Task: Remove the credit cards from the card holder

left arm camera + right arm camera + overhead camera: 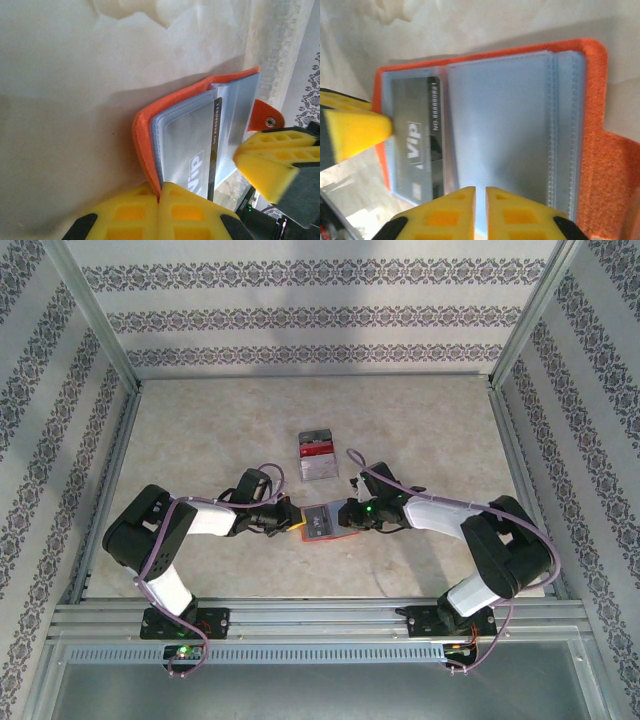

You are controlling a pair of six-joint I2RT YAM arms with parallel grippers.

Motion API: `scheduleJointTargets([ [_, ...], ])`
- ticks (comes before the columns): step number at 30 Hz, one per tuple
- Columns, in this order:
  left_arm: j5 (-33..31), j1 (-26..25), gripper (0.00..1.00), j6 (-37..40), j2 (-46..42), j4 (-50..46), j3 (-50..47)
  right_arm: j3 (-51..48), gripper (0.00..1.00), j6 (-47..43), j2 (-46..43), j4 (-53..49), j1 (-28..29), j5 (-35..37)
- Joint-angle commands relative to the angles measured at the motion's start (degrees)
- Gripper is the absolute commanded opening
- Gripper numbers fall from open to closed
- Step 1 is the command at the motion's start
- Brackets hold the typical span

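From above, the orange card holder [320, 523] lies open on the bench [200, 430] a little toward 6 o'clock of centre, with a clear tray [317, 454] at its 12 o'clock, well apart. The left gripper [292, 525] meets it at 9 o'clock and the right gripper [347, 516] at 3 o'clock. From the left wrist, the left gripper [159, 200] sits at 6 o'clock, its yellow fingers pressed together on the orange cover edge of the card holder [185, 135]. Clear sleeves fan open above it, and a grey card [197, 165] marked "VIP" sits in one. The snap tab [265, 117] sticks out at 3 o'clock, just above the right gripper [245, 152]. From the right wrist, the right gripper [481, 200] is at 6 o'clock, with a thin slit between its fingers at the sleeves' lower edge. Whether it pinches a sleeve I cannot tell. The card holder [510, 125] is spread flat, the card [417, 140] in its 9 o'clock pocket, and a left gripper finger [360, 132] touches that side.
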Motion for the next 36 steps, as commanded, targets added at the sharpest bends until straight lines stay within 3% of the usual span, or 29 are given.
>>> scheduleJointTargets([
  [1, 0.8, 0.7, 0.06, 0.7, 0.8, 1.5, -0.7, 3.2, 0.17, 0.3, -3.4, -2.1, -0.5, -2.4],
  [11, 1.5, 0.7, 0.06, -0.4, 1.0, 3.3, -0.8, 10.0, 0.18, 1.2, -2.5, -6.3, 2.0, -5.4],
  [18, 1.1, 0.7, 0.05, -0.8, 0.9, 3.1, -1.3, 9.0, 0.17, 4.8, 4.4, 1.8, 3.4, -6.9],
  [36, 0.1, 0.7, 0.05, -0.5, 1.4, -0.7, -0.6, 4.3, 0.21, 4.8, 8.8, 2.0, 0.9, -4.6],
])
